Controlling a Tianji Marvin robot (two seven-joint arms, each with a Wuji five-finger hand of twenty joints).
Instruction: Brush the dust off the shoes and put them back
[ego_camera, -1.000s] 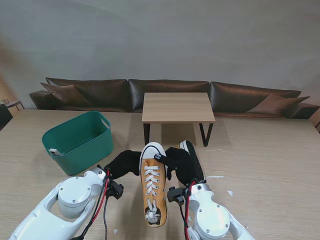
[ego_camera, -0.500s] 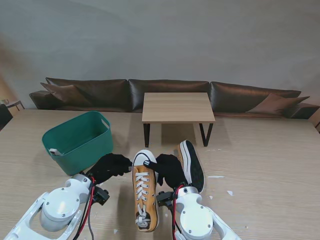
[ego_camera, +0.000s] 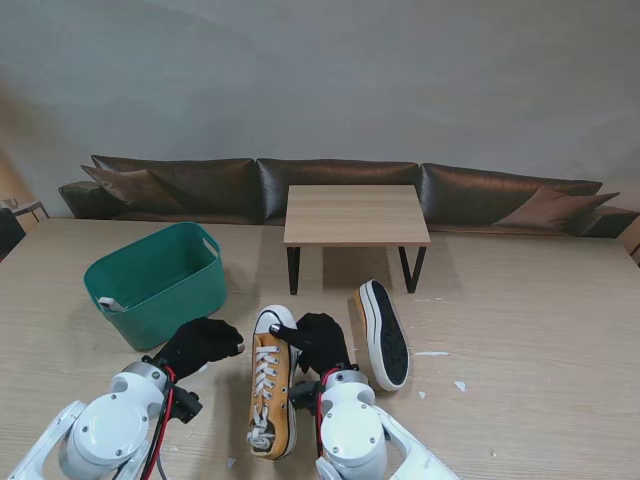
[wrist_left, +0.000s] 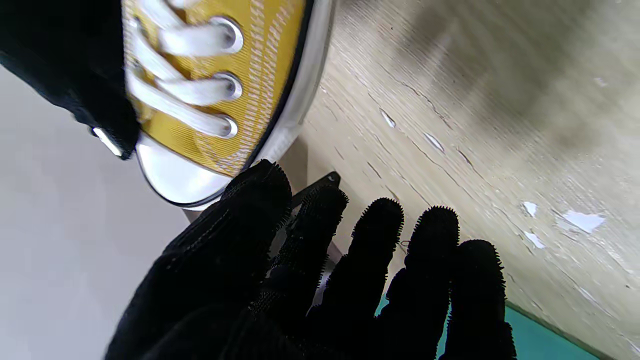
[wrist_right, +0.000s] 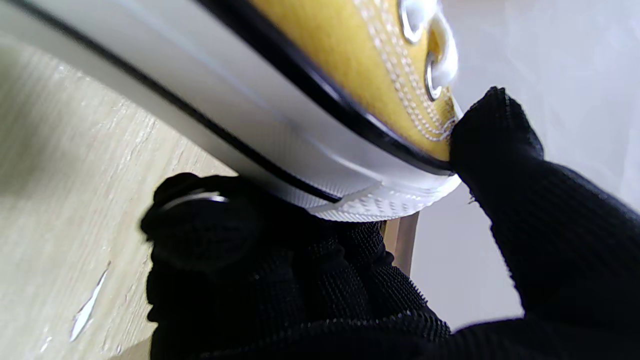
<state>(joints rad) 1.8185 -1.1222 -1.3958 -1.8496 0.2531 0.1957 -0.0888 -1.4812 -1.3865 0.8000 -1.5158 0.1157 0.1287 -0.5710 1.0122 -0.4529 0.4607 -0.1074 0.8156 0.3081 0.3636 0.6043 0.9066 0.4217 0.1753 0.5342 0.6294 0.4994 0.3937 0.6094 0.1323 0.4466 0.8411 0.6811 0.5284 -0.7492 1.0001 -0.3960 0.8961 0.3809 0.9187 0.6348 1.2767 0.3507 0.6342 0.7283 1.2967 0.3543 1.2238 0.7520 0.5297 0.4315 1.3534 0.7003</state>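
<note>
A yellow canvas shoe (ego_camera: 269, 390) with white laces and a white toe cap is held near me at the table's middle. My right hand (ego_camera: 315, 342), in a black glove, is shut on its toe end; the right wrist view shows the thumb on the yellow upper (wrist_right: 350, 60) and fingers under the white sole. My left hand (ego_camera: 200, 343), in a black bristled glove, is open just left of the shoe, not touching it, fingers (wrist_left: 375, 240) spread. The second shoe (ego_camera: 383, 333) lies on its side to the right, black sole showing.
A green plastic basket (ego_camera: 158, 283) stands at the left, farther from me than the left hand. A small wooden side table (ego_camera: 355, 214) and a dark sofa (ego_camera: 330, 185) lie beyond. White flecks (ego_camera: 432, 354) dot the table to the right.
My right hand has drawn the yellow shoe toward me and leftward, away from the second shoe. My left hand has pulled back and left with it, staying beside the shoe.
</note>
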